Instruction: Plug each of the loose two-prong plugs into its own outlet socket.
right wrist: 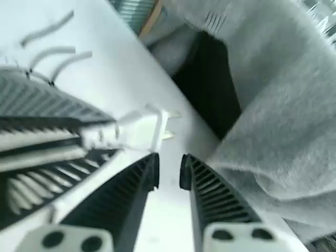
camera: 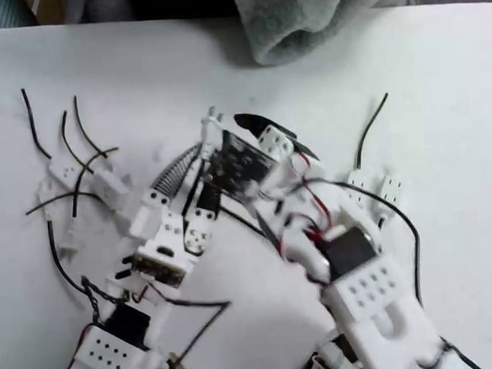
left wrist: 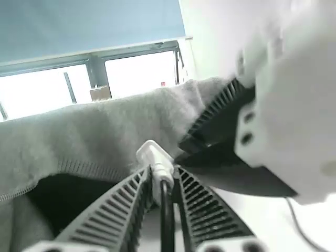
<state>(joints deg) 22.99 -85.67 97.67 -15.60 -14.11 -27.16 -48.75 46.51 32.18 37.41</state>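
1. Left gripper [left wrist: 160, 181]: ribbed fingers clamped on a white two-prong plug [left wrist: 154, 157]. The plug body sticks out past the fingertips, and its black cord runs back between them.
2. The plug is held near the middle of the white table [camera: 441, 69], prongs pointing away from the fingers, toward the gray cloth [camera: 318, 10] at the far edge.
3. Right gripper [right wrist: 168, 170]: fingers a narrow slit apart, nothing between them. Its tips are just beside the plug's prongs, not touching.
4. Other white corded pieces lie flat on the table: a cluster [camera: 68, 176] on the left arm's side and a pair [camera: 373, 188] on the right arm's side. I cannot tell plugs from sockets.
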